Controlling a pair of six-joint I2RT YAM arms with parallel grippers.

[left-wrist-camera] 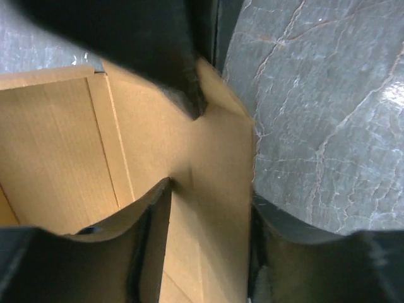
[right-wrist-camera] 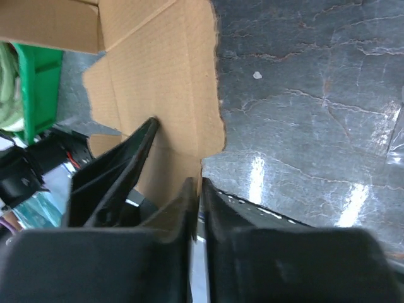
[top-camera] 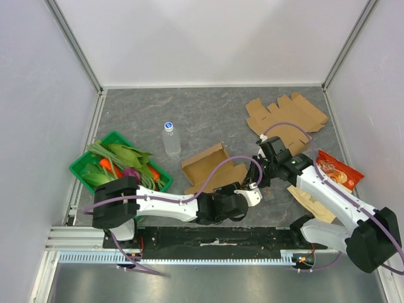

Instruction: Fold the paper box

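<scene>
Our right gripper (right-wrist-camera: 201, 187) was pinched onto the paper box (top-camera: 206, 165) flap; left gripper (left-wrist-camera: 211, 211), we couldn't tell.

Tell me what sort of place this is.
Probably a robot lab test cell: plain white panel walls on aluminium framing enclose a grey stone-pattern tabletop staged with a half-folded brown cardboard box and a green plastic basket of vegetables.
</scene>
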